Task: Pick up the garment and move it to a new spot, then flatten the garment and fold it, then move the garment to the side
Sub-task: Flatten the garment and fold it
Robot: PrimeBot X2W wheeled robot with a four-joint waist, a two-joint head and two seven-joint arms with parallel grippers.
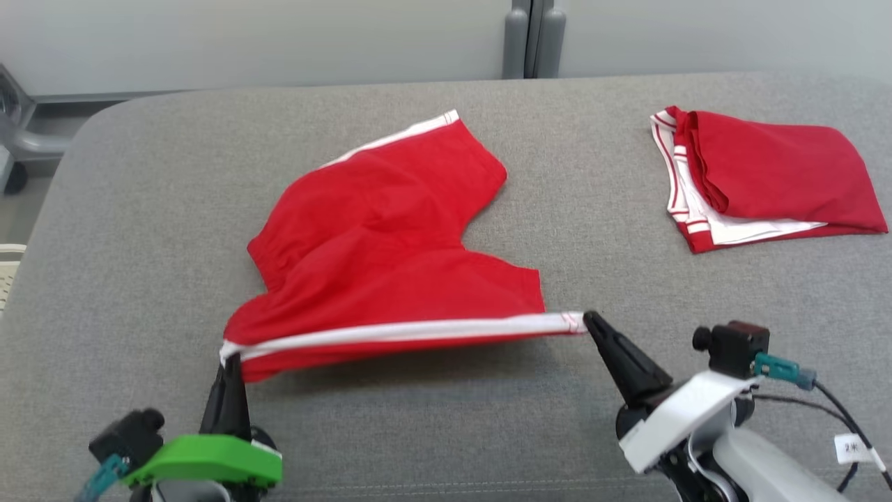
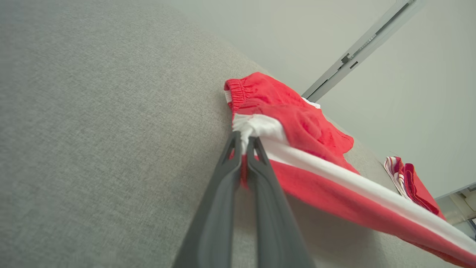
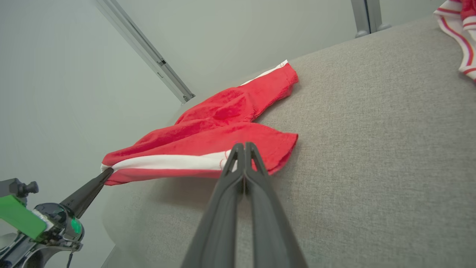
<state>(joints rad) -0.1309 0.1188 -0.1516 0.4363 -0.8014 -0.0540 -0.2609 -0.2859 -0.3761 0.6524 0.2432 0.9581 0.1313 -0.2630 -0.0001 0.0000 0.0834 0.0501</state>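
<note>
L gripper (image 1: pixel 231 358) & R gripper (image 1: pixel 589 318): jaws tight, approx. level, well apart.

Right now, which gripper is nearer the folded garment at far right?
Right. The right gripper grips the shorts at the end nearest the folded garment; the left gripper holds the far end.

The left gripper (image 1: pixel 230 359) has long, tapering dark grey fingers (image 1: pixel 224 408) and a bright green plastic bracket (image 1: pixel 209 460); the right gripper (image 1: pixel 592 319) has a white bracket (image 1: pixel 679 415), a small black camera block (image 1: pixel 739 345), a teal connector (image 1: pixel 777 366) and a thin black cable (image 1: pixel 843 413) bearing a white tag (image 1: pixel 851 448)
</note>
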